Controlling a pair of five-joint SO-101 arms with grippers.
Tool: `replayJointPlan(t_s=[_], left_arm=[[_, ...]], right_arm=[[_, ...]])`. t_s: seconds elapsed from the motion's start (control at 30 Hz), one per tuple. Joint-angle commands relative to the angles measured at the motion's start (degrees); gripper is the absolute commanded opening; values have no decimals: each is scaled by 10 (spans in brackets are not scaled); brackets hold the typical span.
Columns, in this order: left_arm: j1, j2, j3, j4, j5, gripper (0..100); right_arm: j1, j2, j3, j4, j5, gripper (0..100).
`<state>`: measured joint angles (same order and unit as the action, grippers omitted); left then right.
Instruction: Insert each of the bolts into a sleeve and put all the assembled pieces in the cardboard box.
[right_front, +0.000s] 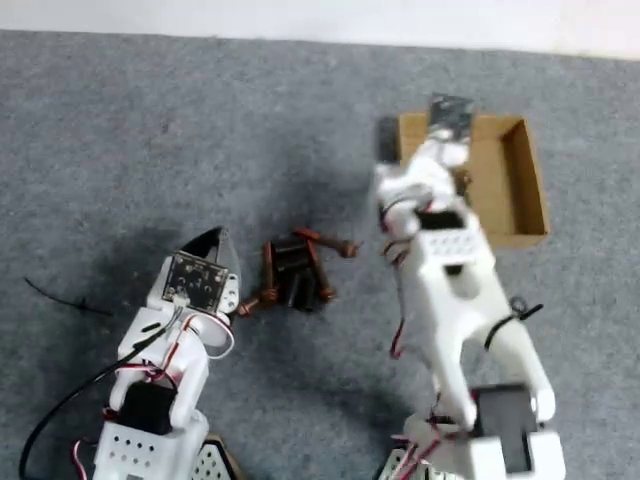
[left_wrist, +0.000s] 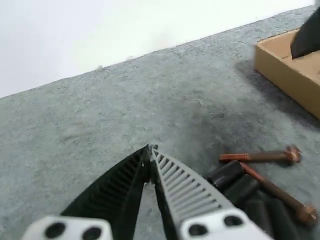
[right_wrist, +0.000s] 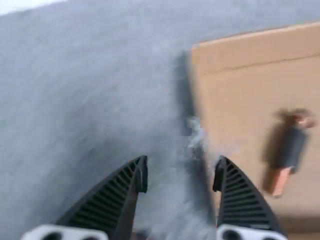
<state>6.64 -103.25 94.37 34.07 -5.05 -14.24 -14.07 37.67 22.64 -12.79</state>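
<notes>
My left arm (right_front: 165, 370) sits bent and low, my left fingers (left_wrist: 185, 187) pressed together at the tips. My right arm (right_front: 465, 290) stretches farther forward, my right fingers (right_wrist: 125, 195) spread apart.

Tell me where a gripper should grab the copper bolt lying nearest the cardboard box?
Probably its smooth shank, near the head, coming straight down and closing across it. The bolt lies flat on the carpet, and there it sits farthest from the sleeves and the neighbouring bolt.
</notes>
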Motion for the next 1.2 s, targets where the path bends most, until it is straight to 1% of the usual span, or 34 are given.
replayJointPlan(t_s=[0.0, 0.07, 0.1, 0.23, 0.4, 0.6, 0.7, 0.77, 0.83, 0.93, 1.07, 1.17], left_arm=[[-42, -9, -6, -29, 27, 11], [-59, -9, -6, -31, 44, 11], [-64, -9, -7, -31, 46, 11], [-78, -5, -15, -30, 47, 11], [-86, -5, -17, -30, 47, 10], [-86, -6, -14, -30, 47, 11], [-86, -7, -14, -31, 47, 11], [-86, -7, -13, -31, 47, 11], [-86, -7, -13, -31, 47, 11], [-86, -8, -14, -31, 46, 11], [-86, -8, -15, -31, 46, 11], [-86, -8, -16, -31, 46, 11]], right_arm=[[-87, -75, 41, 1, 77, 197], [-131, -78, 60, 1, 107, 193], [-150, -78, 66, 1, 108, 187], [-186, -78, 68, 4, 109, 168], [-203, -55, 69, 4, 108, 166], [-208, 59, 50, 7, 108, 166], [-209, 88, 7, 65, 108, 166], [-210, 93, -24, 116, 107, 166], [-214, 93, -43, 142, 107, 166], [-215, 96, -52, 143, 107, 166], [-223, 91, -52, 145, 74, 166], [-228, 73, -53, 170, 68, 166]])
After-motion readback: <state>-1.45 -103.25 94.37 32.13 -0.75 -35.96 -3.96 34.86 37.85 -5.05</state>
